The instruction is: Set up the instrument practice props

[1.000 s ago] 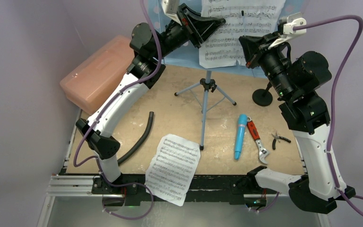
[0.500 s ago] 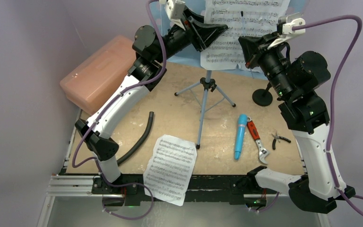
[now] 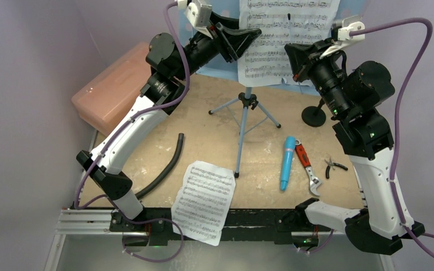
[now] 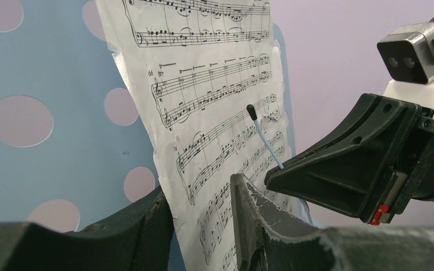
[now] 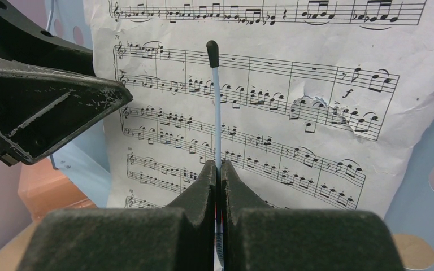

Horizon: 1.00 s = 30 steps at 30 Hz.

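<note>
Centre of table: light-blue perforated music stand [image 3: 246, 107], upright on a thin three-legged metal tripod. Its flat desk, punched with round holes, fills the back of the view. A white sheet-music page [image 3: 282, 34] lies against the desk. The paper is crinkled with ragged edges, and the right wrist view shows a small tear right of centre. A thin light-blue wire page-holder [image 5: 217, 113] with a black cap runs up over the page's face.

The right gripper [image 5: 217, 178] has matte black wedge fingers, clamped tight on the wire page-holder low on its length. The left gripper [image 4: 200, 226] has scuffed black fingers held apart. The page's edge stands in the gap, not pinched.

Near edge: second white sheet-music page [image 3: 203, 200], flat on the tan chipboard table [image 3: 203, 124], lower end overhanging. Right of the tripod, a slim turquoise microphone [image 3: 286, 162] lies just beside a red-handled adjustable wrench [image 3: 308, 168]. Far right: short black mic stand [image 3: 313, 117] with a round base, partly behind the right arm. Small pliers [image 3: 335, 165] lie near that arm. Left: curved black hose [image 3: 166, 166]. Far left corner: salmon-pink plastic case [image 3: 116, 87].
</note>
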Each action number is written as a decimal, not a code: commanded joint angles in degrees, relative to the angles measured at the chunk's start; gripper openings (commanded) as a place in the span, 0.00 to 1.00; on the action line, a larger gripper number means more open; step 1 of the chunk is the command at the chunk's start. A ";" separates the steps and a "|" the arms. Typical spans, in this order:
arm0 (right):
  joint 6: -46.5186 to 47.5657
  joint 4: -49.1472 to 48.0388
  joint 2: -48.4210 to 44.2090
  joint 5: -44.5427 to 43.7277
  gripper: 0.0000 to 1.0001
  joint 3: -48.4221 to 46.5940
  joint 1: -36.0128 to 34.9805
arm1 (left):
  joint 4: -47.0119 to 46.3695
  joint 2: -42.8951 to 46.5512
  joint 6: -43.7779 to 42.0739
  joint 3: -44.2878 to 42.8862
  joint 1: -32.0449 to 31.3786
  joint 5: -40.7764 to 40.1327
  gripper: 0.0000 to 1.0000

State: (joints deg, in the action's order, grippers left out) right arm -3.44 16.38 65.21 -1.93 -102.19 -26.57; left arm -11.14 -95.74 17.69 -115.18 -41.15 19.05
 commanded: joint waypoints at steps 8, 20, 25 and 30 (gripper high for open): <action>-1.26 -3.26 -0.61 1.85 0.00 -0.57 -0.16 | 0.06 3.19 -1.48 2.05 0.10 -1.82 0.08; -1.70 -3.37 -0.79 1.85 0.00 -0.36 -0.16 | -2.58 -1.97 0.14 -4.57 0.13 4.11 0.00; -1.83 -3.70 -0.79 1.85 0.00 -0.37 -0.15 | -3.97 -3.57 1.70 -5.94 0.06 5.10 0.00; -2.08 -3.81 -0.79 3.06 0.00 -0.37 -0.15 | -5.45 -5.07 3.40 -7.29 -0.22 6.08 0.00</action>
State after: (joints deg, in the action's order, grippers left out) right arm -4.14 16.36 65.21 -1.54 -102.17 -26.57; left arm -13.32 -99.85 18.92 -119.26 -41.17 23.62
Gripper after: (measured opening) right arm 0.012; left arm 0.003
